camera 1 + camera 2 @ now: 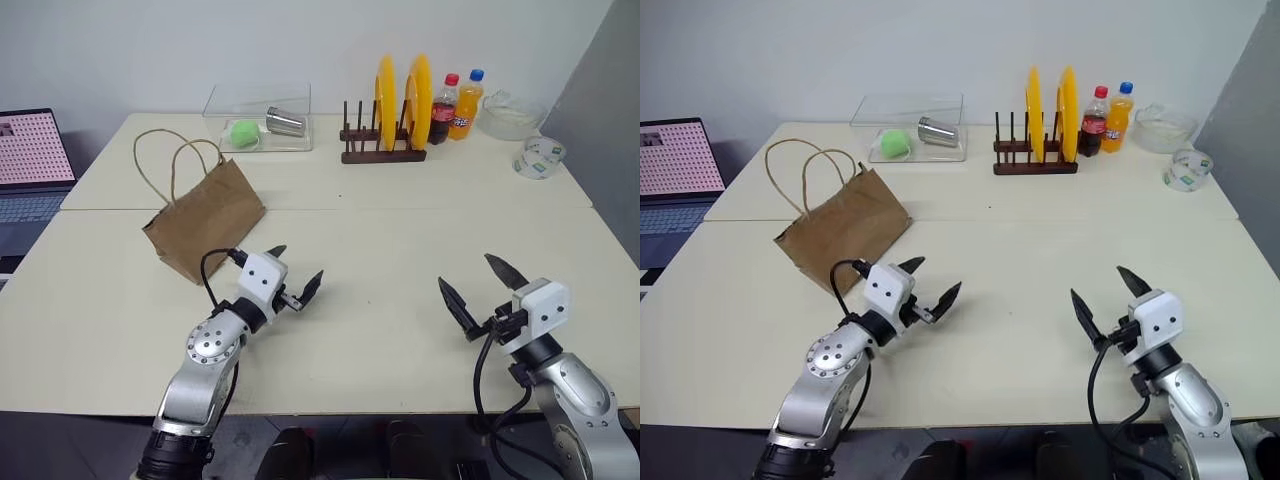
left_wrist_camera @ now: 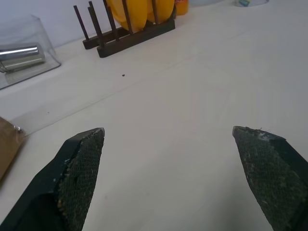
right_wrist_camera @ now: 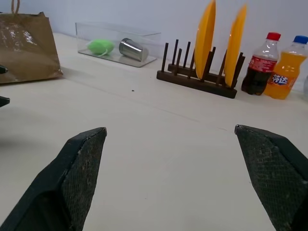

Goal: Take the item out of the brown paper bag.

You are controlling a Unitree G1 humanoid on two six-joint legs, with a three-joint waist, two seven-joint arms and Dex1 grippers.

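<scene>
You have a brown paper bag [image 1: 205, 222], matt creased kraft with twisted-paper handles; a desk [image 1: 400, 250], smooth matt cream; a dark wood rack [image 1: 383, 150] with glossy yellow plates [image 1: 400, 100]; a clear plastic box [image 1: 258, 120] with a shiny steel cup [image 1: 286, 122]; rough-textured black pads [image 2: 79, 178] on your left gripper [image 1: 300, 272].

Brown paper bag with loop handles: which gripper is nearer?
Left. The left gripper hovers just beside the brown paper bag; the right gripper sits far across the table.
</scene>
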